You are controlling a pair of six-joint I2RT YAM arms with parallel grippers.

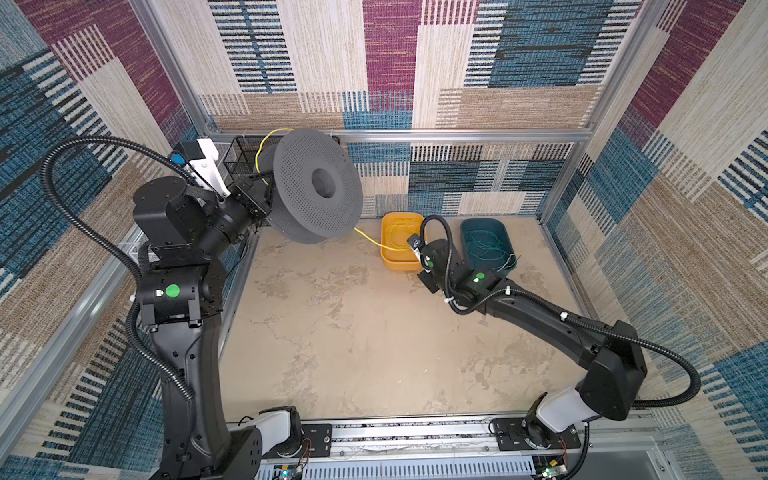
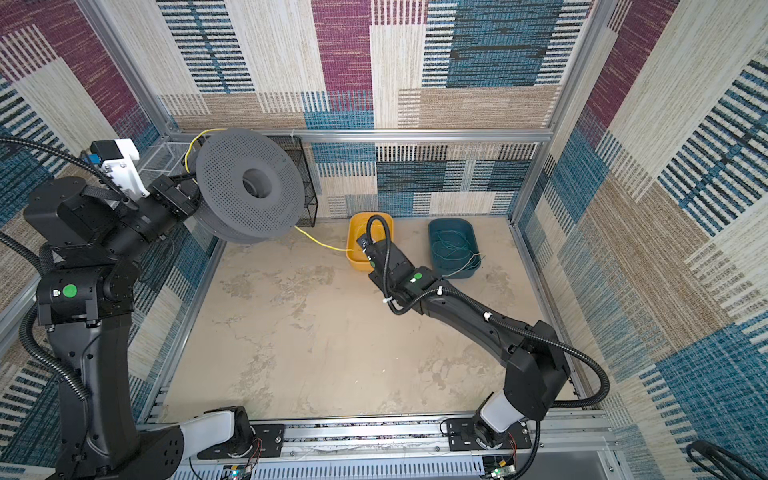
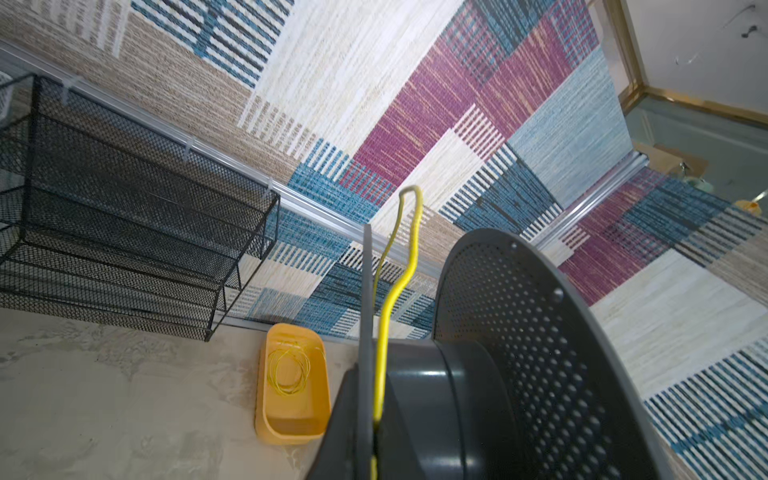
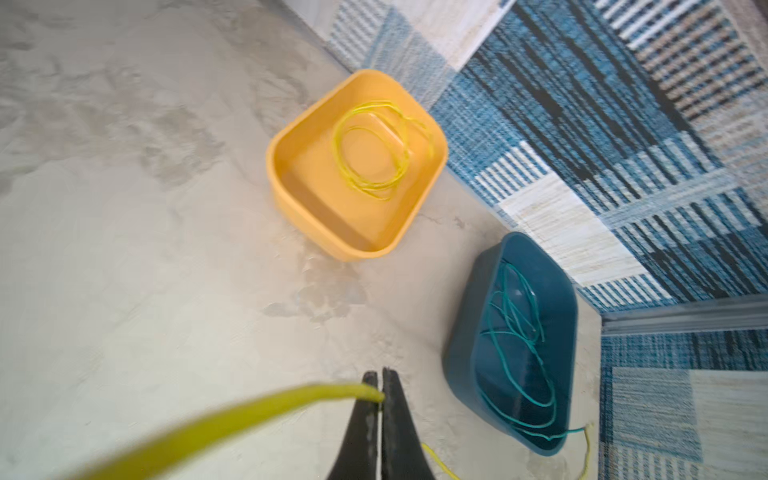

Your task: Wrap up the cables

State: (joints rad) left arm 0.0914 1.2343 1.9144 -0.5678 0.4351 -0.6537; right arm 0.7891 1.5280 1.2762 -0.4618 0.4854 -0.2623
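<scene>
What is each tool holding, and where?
The left tool grips the gray spool by one flange's rim; the right tool pinches the yellow cable partway along its length.

A yellow bin (image 1: 395,264) sat at the counter's (image 1: 353,332) twelve o'clock edge. Just beside it, at its three o'clock, a teal bin (image 4: 459,340) held teal cords (image 4: 517,320). A black mesh basket (image 3: 124,199) stood at eleven o'clock.

My yellow cable (image 1: 380,244) is a thin cord running nearly straight from the spool (image 1: 316,185) to my right gripper (image 4: 381,384), whose jaws pinch it. Behind the spool it arches up in a narrow loop (image 3: 418,216). A coil (image 4: 372,149) of loose round turns lies flat in the yellow bin (image 4: 316,216). I cannot tell whether it joins the held strand.
</scene>
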